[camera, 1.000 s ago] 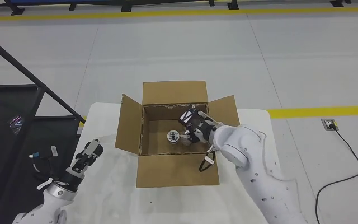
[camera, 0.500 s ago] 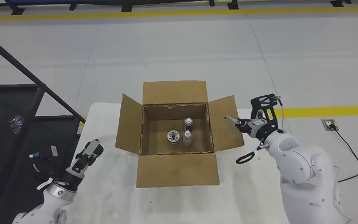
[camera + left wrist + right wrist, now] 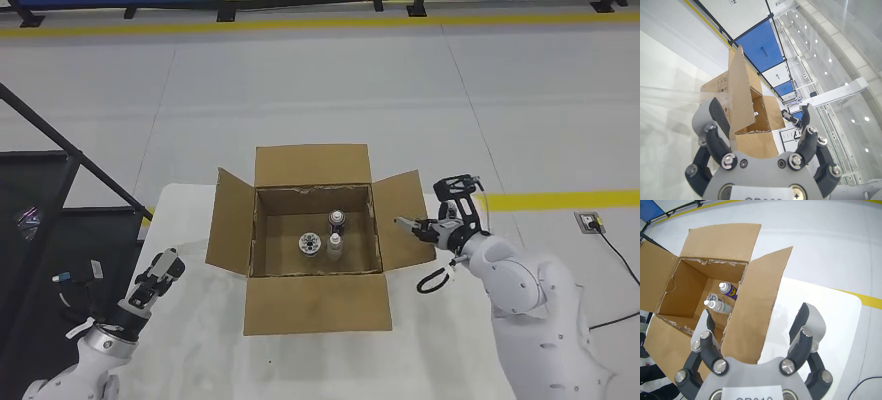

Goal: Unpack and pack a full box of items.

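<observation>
An open cardboard box point(image 3: 315, 305) stands in the middle of the white table point(image 3: 200, 330). Inside it stand a purple-labelled spray can point(image 3: 337, 217) point(image 3: 728, 290), a white spray bottle point(image 3: 335, 245) point(image 3: 718, 306) and a small round grey item point(image 3: 310, 242) point(image 3: 712, 297). My right gripper point(image 3: 428, 207) point(image 3: 755, 313) is open and holds nothing. It hangs by the box's right flap point(image 3: 759, 294), one finger on the box side, the other over the table. My left gripper point(image 3: 160, 272) point(image 3: 761, 109) is open over the table's near left, apart from the box point(image 3: 740, 94).
All flaps of the box are folded outward; the left one point(image 3: 230, 225) stands nearly upright. A black frame and netting point(image 3: 40, 230) border the table on the left. A black cable loop point(image 3: 433, 281) hangs under the right arm. White tabletop lies on both sides of the box.
My right gripper came out of the box, where it was at the spray can, and now sits outside by the right flap. The can stands in the box. The left arm kept still.
</observation>
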Controlling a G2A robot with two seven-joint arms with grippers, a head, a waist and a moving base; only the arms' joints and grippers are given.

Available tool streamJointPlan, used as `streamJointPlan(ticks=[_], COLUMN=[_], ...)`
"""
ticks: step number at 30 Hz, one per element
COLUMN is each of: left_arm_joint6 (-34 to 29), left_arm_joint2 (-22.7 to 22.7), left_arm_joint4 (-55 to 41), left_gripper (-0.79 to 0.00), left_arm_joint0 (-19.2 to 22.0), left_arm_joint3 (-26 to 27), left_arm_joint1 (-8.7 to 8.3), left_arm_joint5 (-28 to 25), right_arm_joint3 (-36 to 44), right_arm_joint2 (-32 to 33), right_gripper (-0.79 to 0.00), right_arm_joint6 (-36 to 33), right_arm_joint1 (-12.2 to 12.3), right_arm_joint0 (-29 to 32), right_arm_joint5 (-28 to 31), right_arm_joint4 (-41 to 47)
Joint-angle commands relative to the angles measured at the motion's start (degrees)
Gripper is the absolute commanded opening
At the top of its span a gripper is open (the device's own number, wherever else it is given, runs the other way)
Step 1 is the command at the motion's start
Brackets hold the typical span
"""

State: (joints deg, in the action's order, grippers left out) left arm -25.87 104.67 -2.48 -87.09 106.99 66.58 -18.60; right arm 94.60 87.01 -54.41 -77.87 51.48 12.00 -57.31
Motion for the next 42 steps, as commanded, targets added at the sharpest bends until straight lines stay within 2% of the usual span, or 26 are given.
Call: streamJointPlan(ticks=[1, 5, 10, 21, 31, 35, 42], left_arm_joint6=[0.0, 0.0, 0.0, 0.0, 0.0, 0.03, -0.89], left_arm_joint2=[0.0, 0.0, 0.0, 0.0, 0.0, -0.1, -4.47], left_arm_joint4=[0.0, 0.0, 0.0, 0.0, 0.0, -0.01, 2.71], left_gripper=[0.0, 0.0, 0.0, 0.0, 0.0, 0.0, 0.0], left_arm_joint0=[0.0, 0.0, 0.0, 0.0, 0.0, 0.0, 2.94], left_arm_joint3=[0.0, 0.0, 0.0, 0.0, 0.0, 0.07, -0.18], left_arm_joint1=[0.0, 0.0, 0.0, 0.0, 0.0, 0.01, -0.01], left_arm_joint5=[0.0, 0.0, 0.0, 0.0, 0.0, 0.06, 1.72], right_arm_joint3=[-1.81, -4.17, -4.1, 3.89, 9.32, 6.25, -4.3], right_arm_joint2=[-0.18, -0.96, -1.76, -3.33, -7.71, -10.59, -15.2], right_gripper=[0.0, 0.0, 0.0, 0.0, 0.0, 0.0, 0.0], right_arm_joint6=[-1.52, -3.51, -5.98, -7.45, -4.44, -2.17, 1.53], right_arm_joint1=[0.14, 0.5, 1.03, 2.25, 2.68, 2.43, 1.72], right_arm_joint0=[-1.14, -2.55, -3.1, 0.92, 1.83, -0.46, -6.78], right_arm_joint5=[0.99, 5.47, 8.19, 12.83, 11.18, 9.93, 10.25], right_arm_joint4=[1.56, 5.59, 8.14, 12.37, 12.76, 15.15, 21.67])
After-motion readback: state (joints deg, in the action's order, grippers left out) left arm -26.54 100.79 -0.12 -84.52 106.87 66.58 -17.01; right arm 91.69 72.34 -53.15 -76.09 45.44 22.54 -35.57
